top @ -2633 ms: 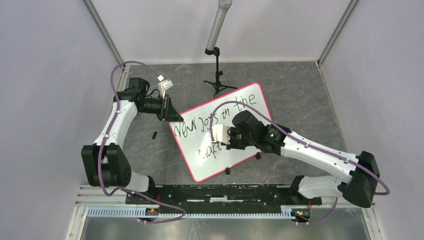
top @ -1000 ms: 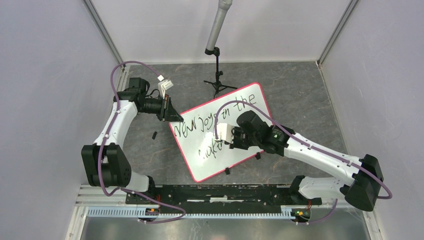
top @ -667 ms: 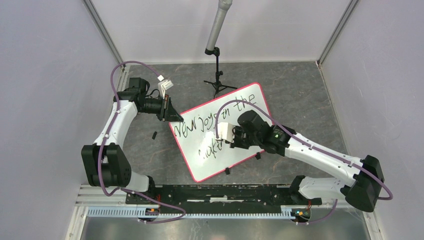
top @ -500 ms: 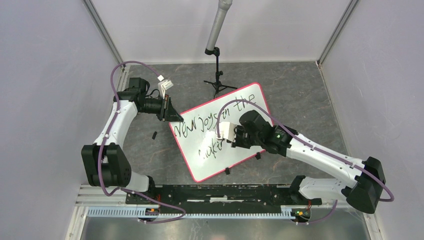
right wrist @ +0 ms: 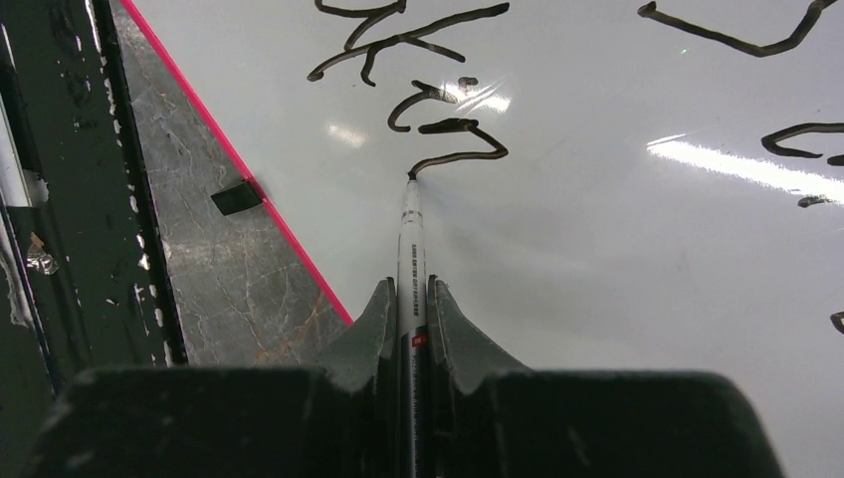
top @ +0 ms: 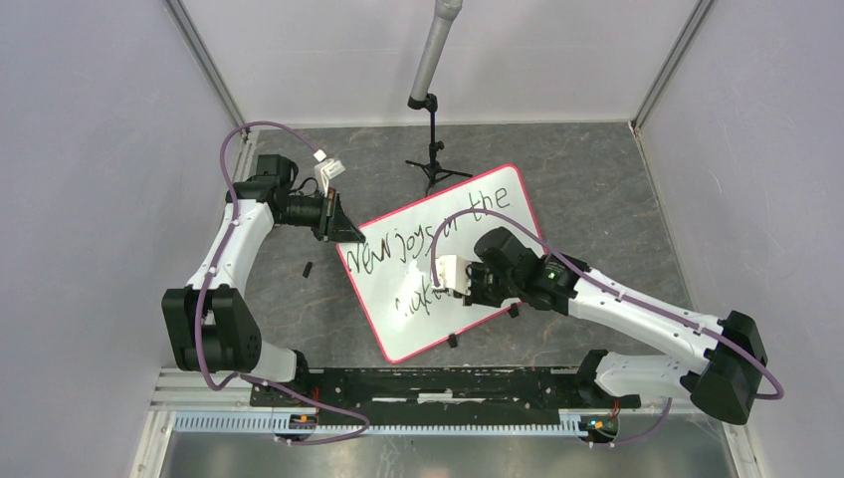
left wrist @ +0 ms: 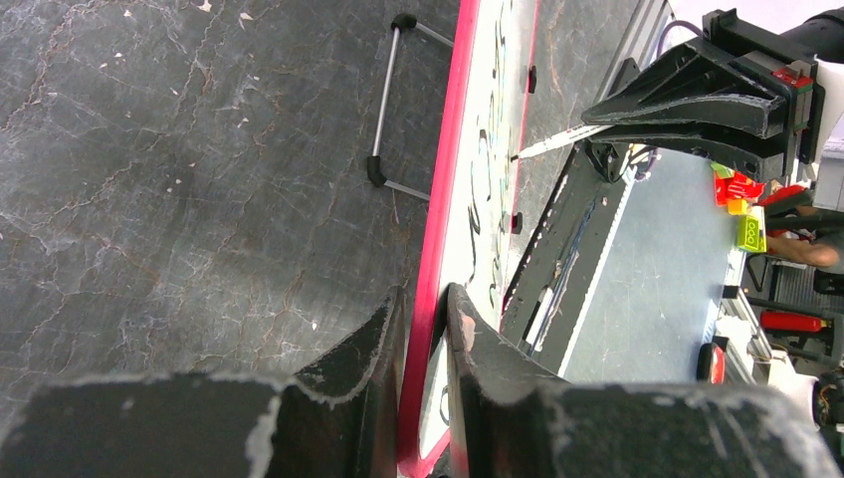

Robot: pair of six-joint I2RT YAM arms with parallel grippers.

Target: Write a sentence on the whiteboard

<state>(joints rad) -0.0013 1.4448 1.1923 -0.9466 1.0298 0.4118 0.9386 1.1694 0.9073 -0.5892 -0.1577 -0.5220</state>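
Whiteboard: white, pink-red rim, black clips. Sentence: black strokes. Counter: dark grey, pale marble veining. Marker: white barrel, black tip. Arms: white, black joints.

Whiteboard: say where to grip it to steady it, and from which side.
Grip the whiteboard by its thin pink-red rim, at the corner nearest the left arm, coming in from outside the edge. The board is too wide to span, and that corner keeps clear of the sentence and the marker in the right gripper. The left gripper is clamped there.
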